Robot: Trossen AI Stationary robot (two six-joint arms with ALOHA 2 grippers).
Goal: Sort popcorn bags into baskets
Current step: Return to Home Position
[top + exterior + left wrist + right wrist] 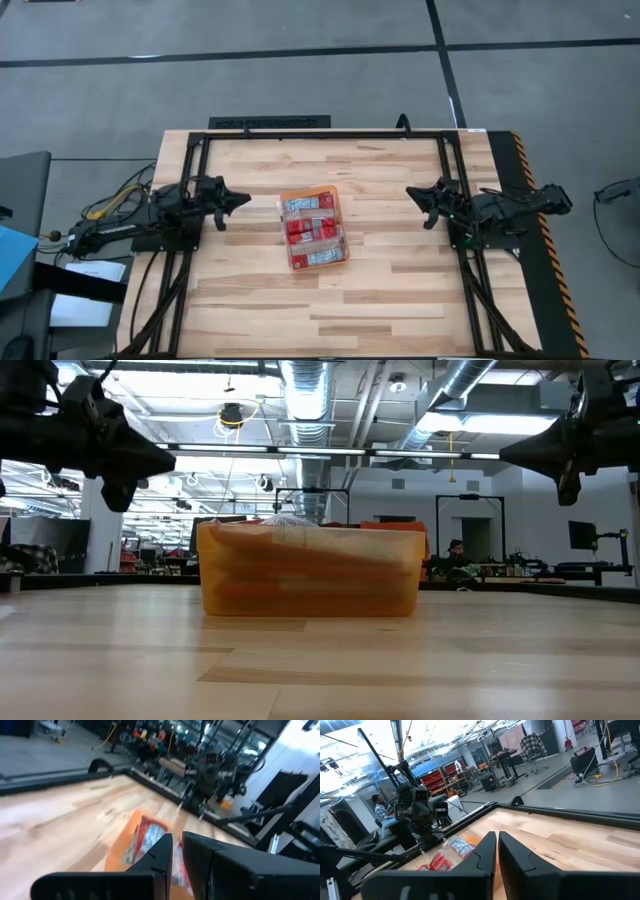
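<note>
The popcorn bags fill the orange basket at frame centre, long axis top-to-bottom. The left gripper is nearer than the right gripper; both have their fingers pressed together, empty.

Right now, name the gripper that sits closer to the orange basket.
The left gripper: in the high view its shut tips leave a shorter gap to the basket than those of the right gripper, also shut, on the opposite side.

The left tool and right tool are finished in matt black, angular and wedge-shaped; a yellow cable is trailed mid-left.
</note>
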